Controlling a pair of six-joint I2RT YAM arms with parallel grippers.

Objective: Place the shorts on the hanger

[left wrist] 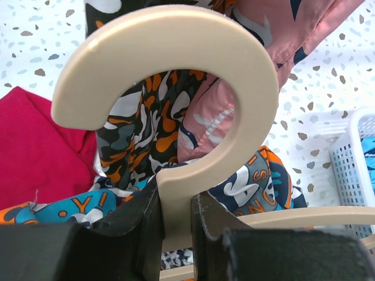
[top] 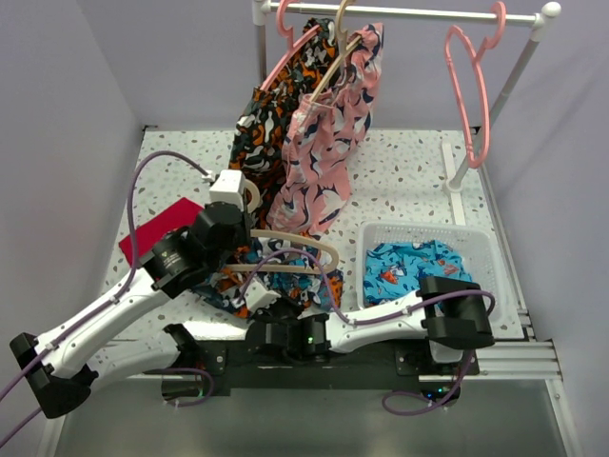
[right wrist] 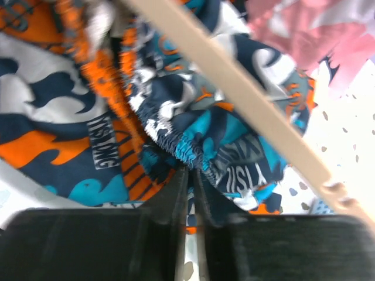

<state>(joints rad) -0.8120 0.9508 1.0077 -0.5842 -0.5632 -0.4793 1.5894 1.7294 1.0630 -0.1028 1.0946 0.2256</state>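
The left arm rises from its base on a diagonal, away from the near edge and toward the middle of the table [top: 400, 181]. Its wrist points toward the clothes rail at the far side. The left end effector [left wrist: 176, 225] is narrow, and its two dark fingers [left wrist: 137, 225] clamp the neck of the hanger [left wrist: 176, 35]. The curved cream hook stands up directly above the fingers, and the hanger's thin frame runs off to their right.

The right arm is folded: its elbow sits far out to the right, and the forearm reaches back leftward, low along the near edge. The right end effector [right wrist: 190, 187] has its jaws almost together, pinched on the gathered elastic edge of the shorts [right wrist: 76, 146].

The shorts lie bunched on the table just beyond that end effector's tips. They sit under the hanger's bar, which crosses diagonally above and to the right of them.

Right of the right end effector stands a white basket [top: 428, 228] holding turquoise shorts [top: 414, 267]. A red cloth [top: 157, 228] lies left of the left end effector. A pink patterned garment [top: 328, 143] hangs beyond it.
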